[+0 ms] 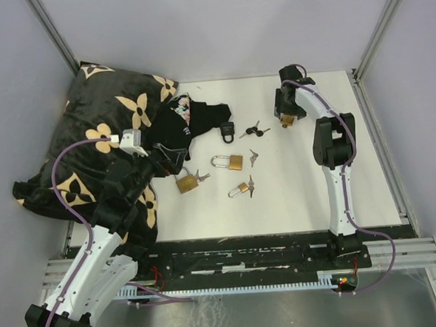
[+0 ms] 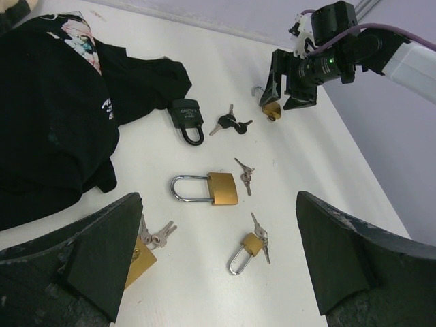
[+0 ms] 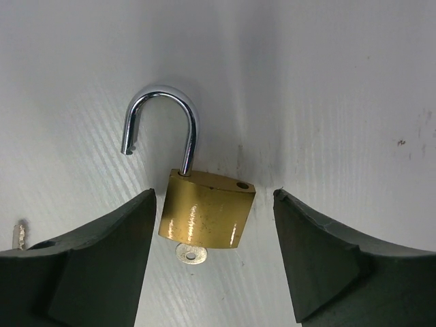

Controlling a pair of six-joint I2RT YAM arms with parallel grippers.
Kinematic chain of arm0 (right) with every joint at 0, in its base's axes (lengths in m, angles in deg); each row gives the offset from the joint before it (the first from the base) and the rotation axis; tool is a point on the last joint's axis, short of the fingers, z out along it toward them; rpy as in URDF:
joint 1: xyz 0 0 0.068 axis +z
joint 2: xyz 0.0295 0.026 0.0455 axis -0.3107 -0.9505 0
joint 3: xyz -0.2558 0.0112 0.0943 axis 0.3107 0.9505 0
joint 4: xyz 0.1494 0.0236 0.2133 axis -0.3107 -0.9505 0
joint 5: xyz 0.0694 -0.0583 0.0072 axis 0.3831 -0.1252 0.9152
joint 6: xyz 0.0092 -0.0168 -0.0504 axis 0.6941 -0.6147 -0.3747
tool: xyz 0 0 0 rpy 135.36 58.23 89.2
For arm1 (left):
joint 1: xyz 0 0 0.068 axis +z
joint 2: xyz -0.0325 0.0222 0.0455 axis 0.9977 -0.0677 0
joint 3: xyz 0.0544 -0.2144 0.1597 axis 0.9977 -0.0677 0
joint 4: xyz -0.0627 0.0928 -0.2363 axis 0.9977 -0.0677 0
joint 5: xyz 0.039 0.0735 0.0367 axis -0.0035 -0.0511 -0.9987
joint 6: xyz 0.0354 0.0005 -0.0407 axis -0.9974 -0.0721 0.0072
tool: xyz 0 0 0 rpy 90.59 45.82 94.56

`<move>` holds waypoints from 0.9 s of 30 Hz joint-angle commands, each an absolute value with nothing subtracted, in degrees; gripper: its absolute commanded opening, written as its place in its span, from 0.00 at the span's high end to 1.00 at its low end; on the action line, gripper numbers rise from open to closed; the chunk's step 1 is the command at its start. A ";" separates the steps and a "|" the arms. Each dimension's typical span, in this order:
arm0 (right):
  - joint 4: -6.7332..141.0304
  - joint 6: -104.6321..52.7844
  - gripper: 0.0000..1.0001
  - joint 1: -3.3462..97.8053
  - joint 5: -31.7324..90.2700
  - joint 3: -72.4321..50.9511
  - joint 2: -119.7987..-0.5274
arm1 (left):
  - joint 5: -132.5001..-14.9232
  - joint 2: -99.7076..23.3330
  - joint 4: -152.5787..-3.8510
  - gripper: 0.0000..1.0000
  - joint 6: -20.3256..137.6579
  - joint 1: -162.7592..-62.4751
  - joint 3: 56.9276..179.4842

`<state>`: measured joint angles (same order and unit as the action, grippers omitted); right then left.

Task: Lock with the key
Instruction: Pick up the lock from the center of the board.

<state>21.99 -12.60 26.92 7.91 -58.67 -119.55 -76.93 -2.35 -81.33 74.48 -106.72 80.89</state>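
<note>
- Between the fingers of the right gripper (image 3: 212,199), at the far right of the table (image 3: 354,95), lay the open padlock (image 3: 208,212), flat on the white surface
- Its long axis ran from shackle (image 3: 163,102) to key (image 3: 191,253), straight away from the wrist and square to the line on which the jaws would close
- That gripper stood open and held nothing: one finger sat just beside the body's left flank, the other a little apart from the right flank
- One leg of the shackle was seated in the body, and the hook had swung out to the left, leaving the empty hole showing at the body's right shoulder; by that, the shackle probably needed turning back over the hole and pressing home
- The body was yellow brass, smooth and glossy with rounded corners; the shackle was bright polished steel, a slick curve likely to slip under a pinch
- Only the round silver bow of the key peeked out below the body
- The left gripper (image 2: 218,201) was spread wide and empty, well apart, over a closed brass padlock (image 2: 222,188) near a black padlock (image 2: 187,114) and a soft black garment (image 2: 54,129); the right arm was plainly the nearer one
</note>
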 commanded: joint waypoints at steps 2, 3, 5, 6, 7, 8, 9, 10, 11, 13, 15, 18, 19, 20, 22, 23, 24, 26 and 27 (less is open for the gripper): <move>22.24 -12.33 0.22 26.69 5.80 -58.87 -119.10 | -76.53 -0.99 -80.75 0.01 75.69 -106.60 83.02; 22.29 -12.19 0.22 26.71 6.24 -58.86 -119.26 | -76.59 -0.80 -80.83 0.01 75.74 -106.60 82.97; 22.14 -11.97 0.22 26.66 7.08 -59.01 -119.66 | -76.61 -0.62 -80.84 0.01 75.87 -106.60 82.89; 22.09 -11.84 0.23 26.66 7.38 -58.95 -119.98 | -76.56 -0.57 -80.92 0.01 75.95 -106.60 82.87; 22.12 -11.88 0.23 26.70 7.61 -58.76 -120.11 | -76.53 -0.54 -80.97 0.02 76.04 -106.60 82.94; 22.13 -11.92 0.24 26.71 7.72 -58.46 -120.14 | -76.47 -0.53 -81.09 0.02 76.13 -106.60 83.00; 22.17 -11.98 0.25 26.59 8.05 -58.11 -120.07 | -76.42 -0.55 -81.18 0.02 76.32 -106.57 82.97; 22.21 -12.13 0.26 26.51 8.37 -57.74 -119.94 | -76.37 -0.52 -81.15 0.02 76.54 -106.64 82.95; 22.33 -12.03 0.27 26.45 8.59 -57.22 -119.64 | -76.23 -0.62 -81.19 0.02 76.75 -106.60 82.87; 22.78 -12.00 0.28 26.31 9.01 -56.05 -118.86 | -75.83 -0.74 -81.07 0.02 77.25 -106.59 82.86; 22.98 -11.99 0.30 26.04 9.60 -55.18 -118.02 | -75.42 -0.90 -80.98 0.02 77.49 -106.57 82.93; 23.65 -12.03 0.33 25.53 11.13 -53.91 -116.99 | -75.34 -0.98 -80.86 0.02 77.54 -106.59 83.19; 23.89 -12.33 0.33 25.41 11.69 -53.71 -116.79 | -75.34 -1.08 -80.68 0.02 77.50 -106.59 83.28; 23.92 -12.49 0.33 25.21 12.27 -53.71 -116.80 | -75.28 -1.14 -80.67 0.02 77.62 -106.60 83.44; 23.99 -12.52 0.31 25.00 13.44 -53.73 -116.96 | -74.93 -1.31 -80.70 0.02 77.71 -106.59 83.86; 24.03 -12.45 0.29 24.90 13.92 -53.76 -117.10 | -74.75 -1.34 -80.80 0.02 77.80 -106.60 84.02; 24.04 -12.32 0.28 24.80 14.42 -53.71 -117.28 | -74.58 -1.39 -80.91 0.03 77.89 -106.60 84.23; 24.24 -11.83 0.27 24.54 15.61 -53.37 -117.46 | -74.37 -1.36 -81.02 0.03 78.30 -106.60 84.43; 24.38 -11.60 0.27 24.25 16.29 -53.27 -117.58 | -74.20 -1.16 -81.02 0.03 78.44 -106.60 84.44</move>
<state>24.87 -12.40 25.26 13.20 -55.02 -118.45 -75.54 -1.52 -82.03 75.34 -106.72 81.43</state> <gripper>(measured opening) 0.722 0.978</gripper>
